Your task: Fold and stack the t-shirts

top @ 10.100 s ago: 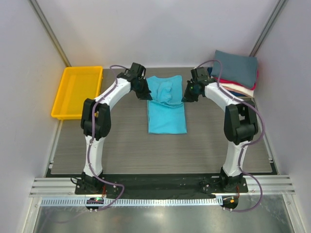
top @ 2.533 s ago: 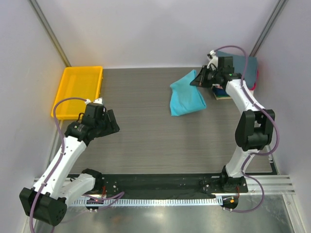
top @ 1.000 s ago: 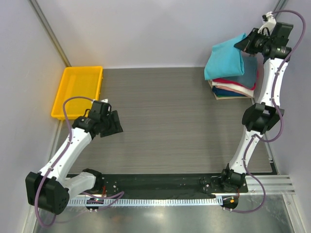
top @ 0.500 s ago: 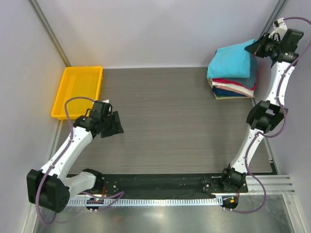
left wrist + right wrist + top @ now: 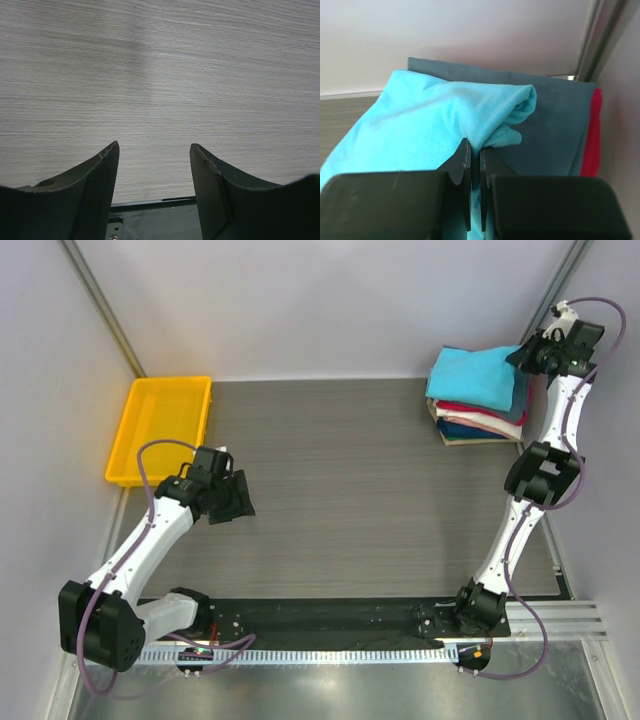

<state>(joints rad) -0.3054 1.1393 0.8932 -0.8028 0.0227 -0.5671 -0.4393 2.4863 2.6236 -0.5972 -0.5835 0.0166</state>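
Far left: the yellow tray (image 5: 160, 430) plays no part in this step.

Left arm: the left gripper (image 5: 235, 505) hangs low over the bare table (image 5: 350, 480), well apart from any cloth. In the wrist view its fingers (image 5: 102, 175) stand spread with nothing between them. It appears to be idle.

Far right corner: the turquoise t-shirt (image 5: 475, 375) lies folded on top of the stack. It rests on the slate-grey shirt (image 5: 555, 130). The red shirt (image 5: 480, 410), cream shirt (image 5: 490, 423) and navy shirt (image 5: 462, 428) show beneath at the edges.

Right arm: the right gripper (image 5: 516, 358) reaches high to the stack's back right corner. Its fingers are clenched on a bunched fold of the turquoise cloth (image 5: 420, 125), with the jaws nearly touching.

Judgement: the step in hand is placement of the folded shirt on the stack, and that looks all but complete, with release not yet made.

Next move: the right fingers need to part and the arm to lift off without snagging. The pinched corner sits rumpled (image 5: 512, 117) and may want flattening.
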